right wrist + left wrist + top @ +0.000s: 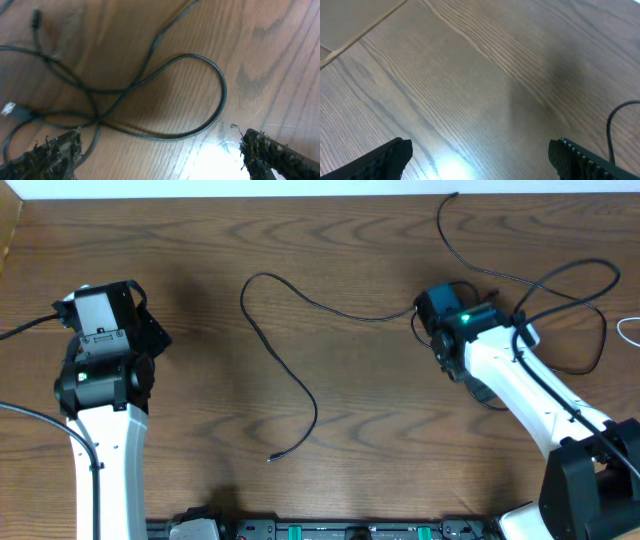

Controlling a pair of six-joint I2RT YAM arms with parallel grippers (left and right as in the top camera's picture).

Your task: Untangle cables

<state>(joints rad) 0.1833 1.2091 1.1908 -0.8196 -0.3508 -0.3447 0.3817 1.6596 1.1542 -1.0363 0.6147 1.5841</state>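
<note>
On grained wood table (280,60), thin looping cables (224,95)

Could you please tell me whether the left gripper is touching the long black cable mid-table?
Apart. The overhead view shows a plain stretch of bare table between the open left gripper and the nearest loop of the black cable.

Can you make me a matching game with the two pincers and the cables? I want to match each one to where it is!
Things:
A. left pincer
B. right pincer
C. white cable
D. long black cable

Places:
1. at the table's far right edge
2. open over bare wood
3. open over a black cable loop
4. lying alone mid-table

Pairs: A-2, B-3, C-1, D-4
</note>
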